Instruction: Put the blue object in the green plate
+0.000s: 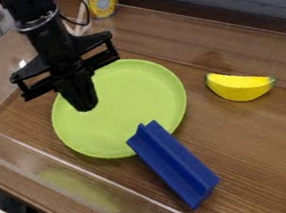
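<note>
Lime-green and round, the green plate point(140, 114) is lying on a brown wooden table point(264, 131). Deep-blue and ridged, the blue object point(172, 162) is resting on the table at the plate's near edge, its upper end touching or just overlapping the rim, its length running away from the plate toward the lower right. The black gripper point(82, 100) is pointing down over the plate's left part, jaws pressed together and holding nothing. A yellow banana-shaped object point(240, 86) is sitting well apart, right of the plate.
</note>
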{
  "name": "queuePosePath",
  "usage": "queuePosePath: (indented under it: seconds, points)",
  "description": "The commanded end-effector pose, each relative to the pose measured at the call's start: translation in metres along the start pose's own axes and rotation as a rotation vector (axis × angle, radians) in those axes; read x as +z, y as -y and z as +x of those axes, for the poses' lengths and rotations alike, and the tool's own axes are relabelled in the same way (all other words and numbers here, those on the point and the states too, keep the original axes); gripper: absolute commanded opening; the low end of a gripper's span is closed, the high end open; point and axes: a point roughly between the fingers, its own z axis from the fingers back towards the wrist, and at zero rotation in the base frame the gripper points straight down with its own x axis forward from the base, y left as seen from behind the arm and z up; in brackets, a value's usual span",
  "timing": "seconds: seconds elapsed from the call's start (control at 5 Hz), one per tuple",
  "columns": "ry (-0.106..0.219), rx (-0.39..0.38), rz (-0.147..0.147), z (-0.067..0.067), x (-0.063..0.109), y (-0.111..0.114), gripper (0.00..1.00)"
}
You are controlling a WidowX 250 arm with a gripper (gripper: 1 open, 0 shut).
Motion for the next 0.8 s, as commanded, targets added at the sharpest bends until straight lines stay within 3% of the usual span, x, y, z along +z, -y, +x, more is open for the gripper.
queuePosePath:
  seconds: [0.0,0.6]
  points:
    - [0.045,-0.024,-0.01,0.013,0.008,0.002,0.0]
    - [0.055,-0.091,0.009,0.032,0.006,-0.001,0.0]
